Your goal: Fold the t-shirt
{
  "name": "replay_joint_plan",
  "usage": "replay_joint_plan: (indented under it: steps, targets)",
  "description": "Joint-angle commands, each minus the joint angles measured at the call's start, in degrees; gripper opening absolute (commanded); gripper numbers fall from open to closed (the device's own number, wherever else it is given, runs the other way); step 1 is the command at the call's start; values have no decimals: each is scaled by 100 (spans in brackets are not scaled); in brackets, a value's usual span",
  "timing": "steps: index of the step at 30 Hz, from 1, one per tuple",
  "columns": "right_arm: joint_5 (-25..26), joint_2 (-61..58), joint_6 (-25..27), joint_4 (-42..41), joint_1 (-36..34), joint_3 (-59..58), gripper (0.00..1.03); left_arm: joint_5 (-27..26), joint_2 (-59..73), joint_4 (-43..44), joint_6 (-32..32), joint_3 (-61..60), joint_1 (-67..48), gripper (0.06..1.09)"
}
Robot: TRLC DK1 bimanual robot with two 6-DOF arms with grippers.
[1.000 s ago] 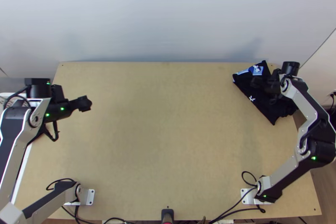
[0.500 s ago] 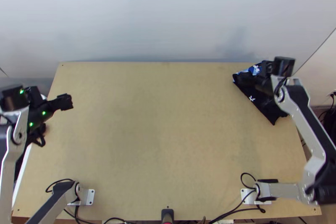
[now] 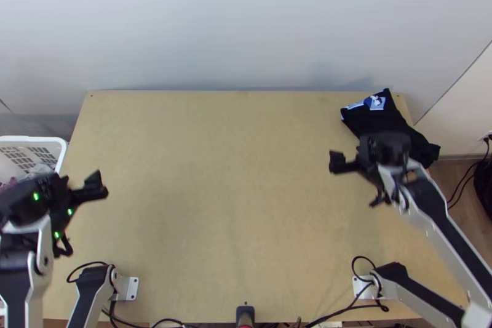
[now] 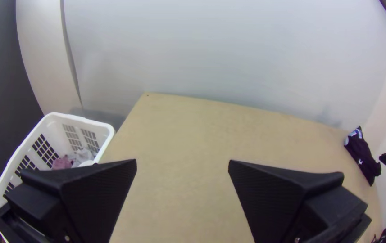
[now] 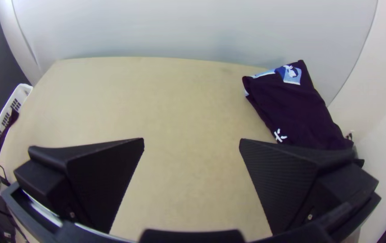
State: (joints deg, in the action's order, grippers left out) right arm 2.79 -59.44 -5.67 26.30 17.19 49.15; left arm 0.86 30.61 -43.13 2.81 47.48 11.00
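Backing wall (image 3: 246,26): rose pale and smooth behind the far edge.
Surface (image 3: 227,205): stretched out in light wood.
Left arm (image 3: 38,260): extended along the left side, silver-grey and black.
Right arm (image 3: 452,229): slanted in across the right edge.
White basket (image 3: 37,139): stood beside the surface's left edge, its sides slotted.
T-shirt (image 3: 369,120): lay black and folded into a rumpled bundle at the far right corner, part of it reaching past the right edge.
Left hand (image 3: 97,186): was released above the left part of the surface, fingers parted wide.
Right hand (image 3: 336,162): was also released, fingers wide apart, nearer than the shirt and not touching it.
Pink cloth (image 4: 61,163): sat in the basket beside whitish fabric.
Blue patch (image 5: 292,74): marked the shirt's far corner.
White mark (image 5: 279,136): showed along one side of the shirt.
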Motion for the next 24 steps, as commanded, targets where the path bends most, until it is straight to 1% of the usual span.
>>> replay_joint_plan:
  steps: [1, 3, 4, 6, 8, 9, 10, 12, 14, 16, 18, 20, 23, 24]
  targets:
    - [838, 1752, 31, -196, 610, -1329, 99, 160, -1497, 332, -421, -1321, 33, 105]
    - [890, 2103, 110, -249, 636, -1601, 99, 160, -1760, 358, -430, -1540, 16, 105]
    - [978, 2244, 260, -389, 654, -1786, 99, 151, -1795, 446, -413, -1576, 33, 105]
    - [1198, 2674, 761, -855, 742, -2295, 99, 160, -1751, 675, -378, -1655, 60, 105]
    - [1576, 3008, 1209, -1286, 751, -2849, 99, 160, -1839, 930, -378, -1795, 51, 105]
    - [1620, 3123, 1446, -1505, 742, -3042, 99, 169, -1962, 1070, -395, -1918, 51, 105]
    - [1672, 3228, 1569, -1646, 733, -3192, 99, 169, -2103, 1229, -430, -2059, 51, 105]
    - [1787, 3457, 1525, -1945, 716, -3438, 99, 177, -2393, 1589, -465, -2375, 51, 105]
    - [1901, 3791, 1218, -2147, 716, -3693, 99, 283, -2833, 2002, -527, -2797, 68, 105]
    - [1998, 4230, 1077, -2130, 724, -3895, 99, 300, -3096, 2213, -624, -3087, 77, 105]
    - [2059, 4740, 1077, -1892, 733, -4071, 99, 300, -3052, 2072, -536, -3131, 156, 105]
    - [2094, 5030, 1033, -1910, 575, -4088, 99, 300, -3070, 1853, -483, -3193, 165, 105]
    - [2094, 5399, 1042, -2130, 522, -4291, 99, 309, -3061, 1870, -351, -3386, 200, 105]
    - [2094, 5759, 1086, -2130, 522, -4484, 99, 309, -3061, 1870, -228, -3395, 200, 105]
